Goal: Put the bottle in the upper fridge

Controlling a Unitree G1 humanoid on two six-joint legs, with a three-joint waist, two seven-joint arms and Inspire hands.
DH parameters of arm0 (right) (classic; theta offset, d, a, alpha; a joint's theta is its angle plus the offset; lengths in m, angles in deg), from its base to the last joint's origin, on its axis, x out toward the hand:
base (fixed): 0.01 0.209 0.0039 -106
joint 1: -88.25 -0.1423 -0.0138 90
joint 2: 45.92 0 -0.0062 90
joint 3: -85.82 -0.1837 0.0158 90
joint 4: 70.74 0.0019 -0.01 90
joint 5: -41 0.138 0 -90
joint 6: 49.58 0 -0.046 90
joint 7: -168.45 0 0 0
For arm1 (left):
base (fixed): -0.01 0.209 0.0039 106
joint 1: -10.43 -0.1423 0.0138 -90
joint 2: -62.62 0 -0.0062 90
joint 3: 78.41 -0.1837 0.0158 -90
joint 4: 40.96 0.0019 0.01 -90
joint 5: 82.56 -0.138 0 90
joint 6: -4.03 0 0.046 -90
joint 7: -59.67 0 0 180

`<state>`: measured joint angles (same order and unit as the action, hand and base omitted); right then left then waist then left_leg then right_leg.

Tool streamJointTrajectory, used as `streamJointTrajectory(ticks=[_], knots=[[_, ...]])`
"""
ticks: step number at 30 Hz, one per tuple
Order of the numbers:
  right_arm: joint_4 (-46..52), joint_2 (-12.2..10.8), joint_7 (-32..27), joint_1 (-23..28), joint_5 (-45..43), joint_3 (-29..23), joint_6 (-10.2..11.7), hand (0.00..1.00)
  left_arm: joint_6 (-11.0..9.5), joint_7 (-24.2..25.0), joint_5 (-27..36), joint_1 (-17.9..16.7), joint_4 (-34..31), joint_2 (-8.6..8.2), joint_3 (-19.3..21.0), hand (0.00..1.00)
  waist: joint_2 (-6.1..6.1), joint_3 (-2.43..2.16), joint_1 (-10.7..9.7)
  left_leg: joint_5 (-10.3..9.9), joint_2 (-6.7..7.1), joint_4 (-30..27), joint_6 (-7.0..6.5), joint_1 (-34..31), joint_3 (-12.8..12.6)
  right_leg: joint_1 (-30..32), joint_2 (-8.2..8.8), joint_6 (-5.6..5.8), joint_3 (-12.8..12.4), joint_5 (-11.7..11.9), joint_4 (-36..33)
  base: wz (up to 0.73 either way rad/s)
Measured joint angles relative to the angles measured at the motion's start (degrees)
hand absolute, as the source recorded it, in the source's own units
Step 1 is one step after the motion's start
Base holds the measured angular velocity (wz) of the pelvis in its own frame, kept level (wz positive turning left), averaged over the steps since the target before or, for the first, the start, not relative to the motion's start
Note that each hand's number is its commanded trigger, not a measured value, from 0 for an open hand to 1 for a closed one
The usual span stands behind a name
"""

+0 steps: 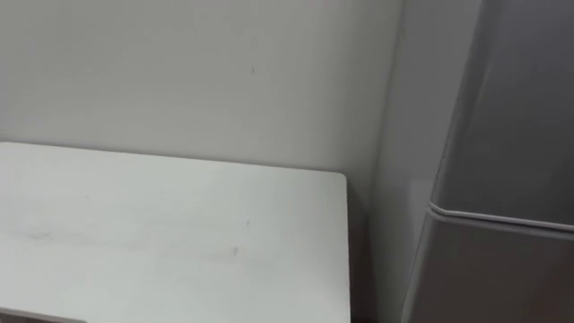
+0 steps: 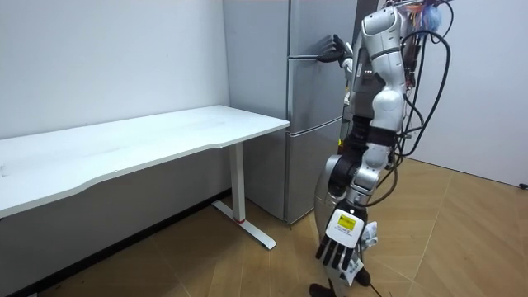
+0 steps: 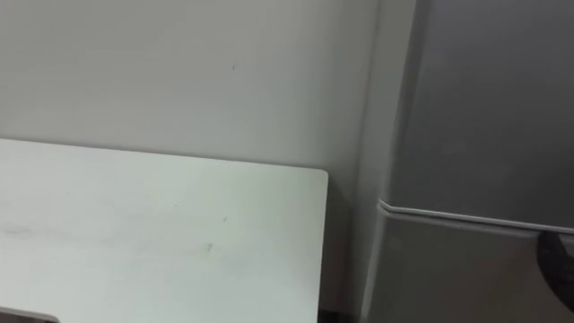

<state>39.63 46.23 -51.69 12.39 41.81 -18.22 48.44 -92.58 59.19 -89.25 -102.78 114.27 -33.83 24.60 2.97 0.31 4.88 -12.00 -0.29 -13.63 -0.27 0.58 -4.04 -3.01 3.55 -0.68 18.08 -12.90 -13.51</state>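
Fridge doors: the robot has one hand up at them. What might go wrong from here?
The right hand is at the seam between the upper door and the lower door, both shut, so it might slip off or tug the wrong one. The robot stands close in front of them, so a swinging door could bump it. The left hand hangs open and low.

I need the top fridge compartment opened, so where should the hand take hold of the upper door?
Probably the upper door's bottom edge, at the dark groove above the lower door. The face looks flat with no bar handle, so hook in from the front and below, near where the right hand is raised.
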Motion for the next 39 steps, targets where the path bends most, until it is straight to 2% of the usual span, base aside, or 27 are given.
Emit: streamJointTrajectory(ticks=[6,12,17,23,27,33,35,36,37,39], knots=[[-1.7,0.0,1.3,-1.3,1.7,0.6,0.7,0.0,-0.2,1.3,0.3,0.0,0.0,0.1,0.0,0.0,0.83,0.0,0.0,0.0,-0.05,-0.1,-0.02,0.9,-0.9,-0.3,-0.18,-0.07,-0.9,0.1,-0.1,-0.08],[-1.3,0.0,1.6,-2.3,1.7,1.6,0.7,0.0,-0.2,3.9,0.2,0.3,0.1,0.33,-0.3,0.0,0.89,0.02,0.0,0.0,-0.22,0.2,0.0,0.9,-0.7,-0.5,-0.14,0.24,-0.9,-0.2,-0.2,-0.01],[-1.0,0.0,2.8,-2.5,1.7,1.5,0.7,0.0,-0.1,5.1,0.2,0.5,0.1,0.69,-0.2,0.0,0.96,0.0,0.0,0.0,-0.31,0.3,0.05,1.1,-0.9,-0.7,-0.37,-0.15,-1.3,0.1,-0.2,-0.02],[-1.0,0.0,4.1,-3.6,1.6,0.8,0.7,0.0,-0.1,5.7,-0.3,2.4,1.1,1.17,0.4,0.0,1.23,0.03,-0.1,0.0,-0.31,0.3,0.03,0.8,-1.3,0.1,-0.69,-0.32,-2.3,0.3,-0.3,-0.09],[-0.8,0.3,6.5,-3.6,2.6,-1.3,0.7,0.0,0.0,5.7,-0.4,2.5,0.5,1.49,1.9,0.0,1.6,0.3,-1.1,-0.1,-0.23,0.1,-0.14,0.9,-1.3,0.1,-0.71,-0.12,-2.4,0.4,0.0,0.01],[0.2,2.8,9.9,-4.6,5.9,-4.3,0.7,0.0,-0.2,5.2,-0.4,2.4,0.4,1.98,2.6,0.0,1.65,0.29,-2.9,-0.1,0.01,0.3,-0.24,1.2,-1.5,-0.1,-0.81,0.16,-3.4,0.6,-0.1,-0.01],[0.8,4.2,10.3,-5.7,5.8,-5.6,1.6,0.0,-0.2,5.1,-0.7,2.4,0.4,2.27,2.7,0.0,1.3,0.07,-3.3,-0.1,-0.02,0.5,-0.23,1.3,-1.5,-0.3,-0.88,0.18,-3.6,0.6,0.0,0.0],[0.8,5.7,10.4,-6.3,5.6,-6.3,2.6,0.0,-0.1,5.0,-0.9,2.4,0.3,2.51,2.7,0.0,0.99,0.07,-3.7,-0.1,-0.03,0.8,-0.23,1.7,-1.6,-0.7,-0.92,0.18,-3.7,0.6,0.2,0.0],[0.8,7.1,10.6,-6.3,5.1,-7.1,3.3,0.0,0.2,4.8,-1.9,2.4,0.0,2.62,2.8,0.0,1.28,0.08,-3.8,-0.1,-0.05,1.0,-0.22,2.3,-1.6,-1.0,-1.04,0.24,-3.8,0.6,1.0,0.0],[0.8,8.8,11.7,-6.4,5.0,-8.8,3.7,0.0,0.4,4.6,-3.6,2.4,-0.6,2.58,3.1,0.0,1.04,-0.02,-3.9,-0.1,-0.08,1.7,-0.21,2.9,-2.0,-1.2,-1.1,0.31,-4.1,0.5,1.3,-0.04]])
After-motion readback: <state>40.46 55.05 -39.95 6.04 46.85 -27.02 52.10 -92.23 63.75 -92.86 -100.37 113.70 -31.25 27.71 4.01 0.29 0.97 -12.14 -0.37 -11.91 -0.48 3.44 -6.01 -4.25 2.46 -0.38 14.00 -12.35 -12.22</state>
